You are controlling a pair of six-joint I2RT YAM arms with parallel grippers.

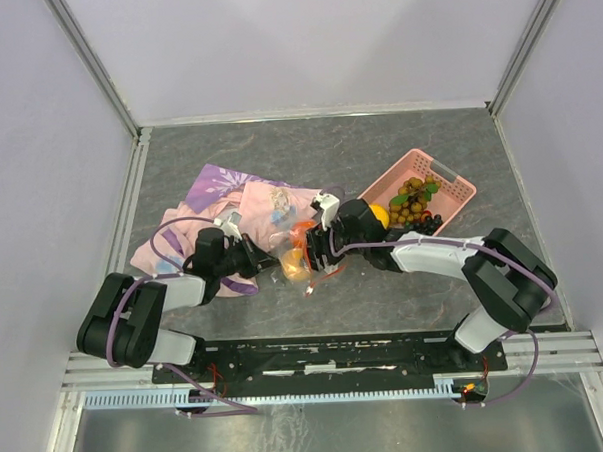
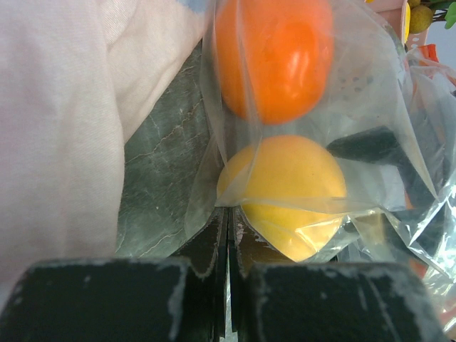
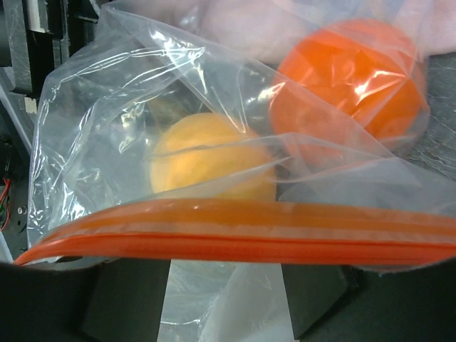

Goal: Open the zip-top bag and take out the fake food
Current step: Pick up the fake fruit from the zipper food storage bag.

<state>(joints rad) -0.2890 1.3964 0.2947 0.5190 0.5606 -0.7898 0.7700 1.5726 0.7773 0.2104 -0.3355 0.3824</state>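
Observation:
The zip-top bag [image 1: 291, 258] lies between my two grippers on the dark table, clear, with its orange-red zip strip [image 3: 235, 229] running across the right wrist view. Inside it are fake food pieces: an orange ball [image 3: 353, 78] [image 2: 274, 57] and a yellow-orange fruit [image 3: 210, 157] [image 2: 285, 185]. My left gripper [image 2: 229, 214] [image 1: 259, 258] is shut on the bag's clear edge at the end away from the strip. At the strip end, my right gripper [image 3: 224, 285] [image 1: 318, 247] stands open, fingers [image 3: 125, 299] wide apart below the strip, with loose film between them.
A pink perforated basket [image 1: 448, 177] at the right holds grape bunches [image 1: 413, 206] and a yellow fruit [image 1: 379, 215]. A pink-purple patterned cloth [image 1: 225, 194] lies bunched behind and left of the bag, close beside the left gripper.

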